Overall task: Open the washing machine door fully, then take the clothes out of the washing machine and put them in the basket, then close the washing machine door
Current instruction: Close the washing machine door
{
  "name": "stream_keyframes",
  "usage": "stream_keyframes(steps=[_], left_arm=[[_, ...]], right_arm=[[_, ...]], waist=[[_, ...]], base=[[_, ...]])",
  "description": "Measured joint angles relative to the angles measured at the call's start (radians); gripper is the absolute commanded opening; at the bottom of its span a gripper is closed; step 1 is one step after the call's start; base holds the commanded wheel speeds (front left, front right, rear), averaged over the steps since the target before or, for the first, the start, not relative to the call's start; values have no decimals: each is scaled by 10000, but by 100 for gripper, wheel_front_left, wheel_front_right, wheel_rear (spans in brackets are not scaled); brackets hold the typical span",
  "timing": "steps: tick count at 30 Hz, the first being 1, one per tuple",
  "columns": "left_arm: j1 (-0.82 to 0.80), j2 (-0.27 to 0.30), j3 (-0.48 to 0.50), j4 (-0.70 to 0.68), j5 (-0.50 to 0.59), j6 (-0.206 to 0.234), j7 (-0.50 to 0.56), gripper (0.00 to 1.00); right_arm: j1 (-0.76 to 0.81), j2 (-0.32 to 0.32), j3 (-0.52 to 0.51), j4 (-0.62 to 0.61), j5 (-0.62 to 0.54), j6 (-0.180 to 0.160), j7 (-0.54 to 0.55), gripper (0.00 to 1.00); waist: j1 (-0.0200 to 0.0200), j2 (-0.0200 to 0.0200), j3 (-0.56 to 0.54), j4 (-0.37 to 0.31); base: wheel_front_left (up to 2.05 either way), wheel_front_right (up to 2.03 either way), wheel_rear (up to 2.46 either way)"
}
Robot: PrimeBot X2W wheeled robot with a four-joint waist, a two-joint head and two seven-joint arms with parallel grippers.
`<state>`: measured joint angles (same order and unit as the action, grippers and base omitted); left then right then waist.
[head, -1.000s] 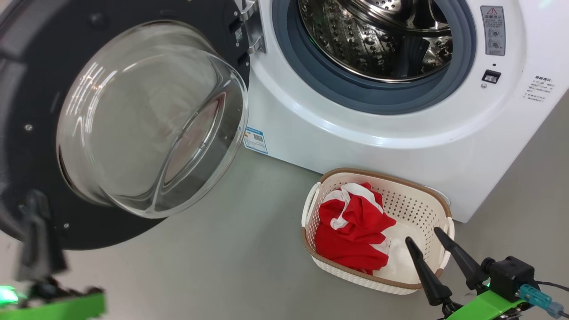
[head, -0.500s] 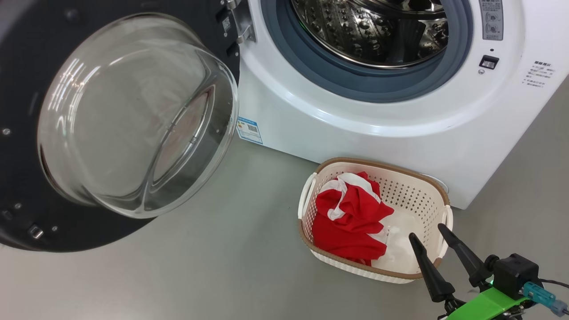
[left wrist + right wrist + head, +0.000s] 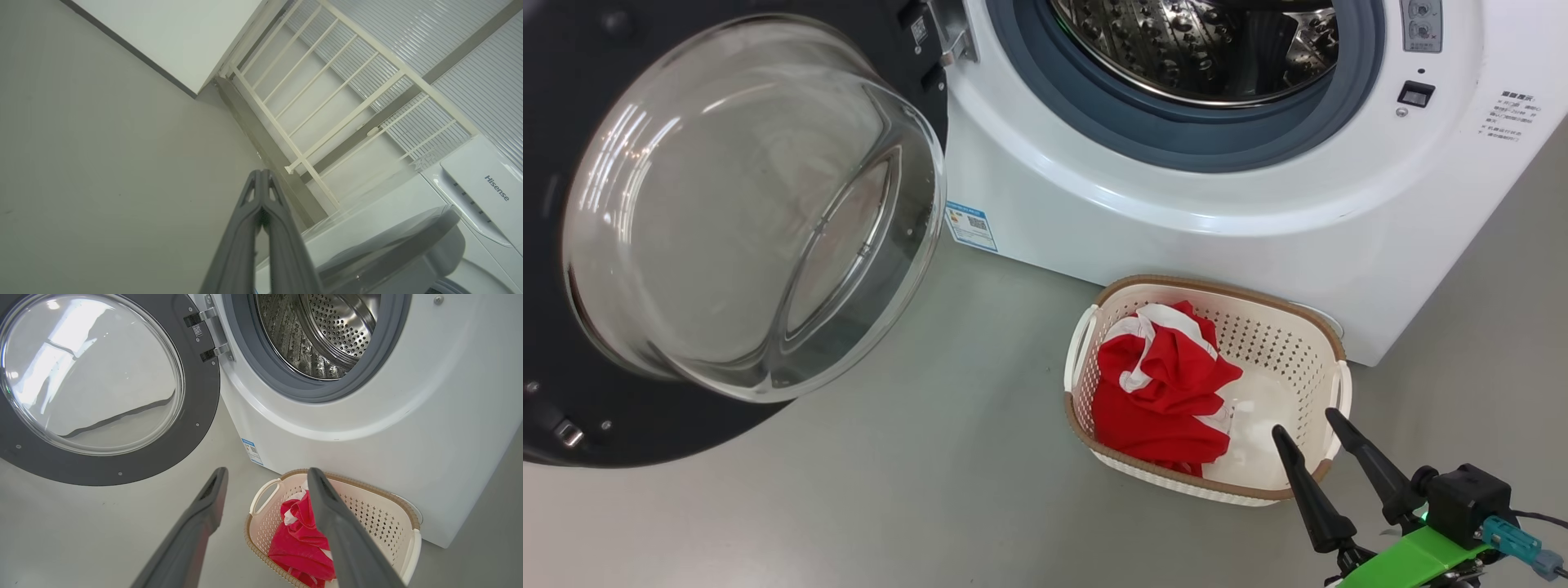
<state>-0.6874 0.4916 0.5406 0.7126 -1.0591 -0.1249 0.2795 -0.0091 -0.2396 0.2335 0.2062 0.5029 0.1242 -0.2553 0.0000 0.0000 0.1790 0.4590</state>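
Note:
The washing machine door (image 3: 727, 212) stands swung open at the left, its clear glass bowl bulging out of the black rim; the right wrist view has the door (image 3: 90, 375) too. The washing machine (image 3: 1176, 237) is white, and the part of its steel drum (image 3: 1201, 41) that I see holds no cloth. On the floor before it, the basket (image 3: 1282, 343) holds the clothes (image 3: 1160, 392), red with white trim and a pale piece. My right gripper (image 3: 1303, 420) hangs open at the basket's near right corner, empty. My left gripper (image 3: 261, 173) is shut, empty, pointing at the floor and wall.
Grey floor spreads between the door and the basket (image 3: 367, 506). In the left wrist view a cream railing rack (image 3: 327, 102) stands against the wall beside the washing machine (image 3: 482, 183). A blue label (image 3: 970, 225) is stuck low on the machine's front.
The head camera has shifted, sliding the scene up and left. My left gripper, blurred at the lower left a second ago, has left the head view. The right gripper has barely moved.

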Motion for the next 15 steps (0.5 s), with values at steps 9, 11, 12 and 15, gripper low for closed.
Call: stream_keyframes(steps=[9,11,12,15], left_arm=[[-59,151,-796,370,-878,0,2614,0],[64,148,-907,196,-1037,0,3001,0],[174,155,-928,88,-1081,0,3143,0],[513,198,-991,-270,-1354,0,3591,0]], right_arm=[[-8,29,10,2,0,0,0,100],[-10,42,8,2,0,0,0,100],[-10,46,8,4,0,0,0,100],[-12,67,-4,6,0,0,0,100]], waist=[[0,0,55,-64],[0,0,43,-77],[0,0,36,-83],[0,0,6,-98]], base=[[0,0,0],[0,0,0],[0,0,0],[0,0,0]])
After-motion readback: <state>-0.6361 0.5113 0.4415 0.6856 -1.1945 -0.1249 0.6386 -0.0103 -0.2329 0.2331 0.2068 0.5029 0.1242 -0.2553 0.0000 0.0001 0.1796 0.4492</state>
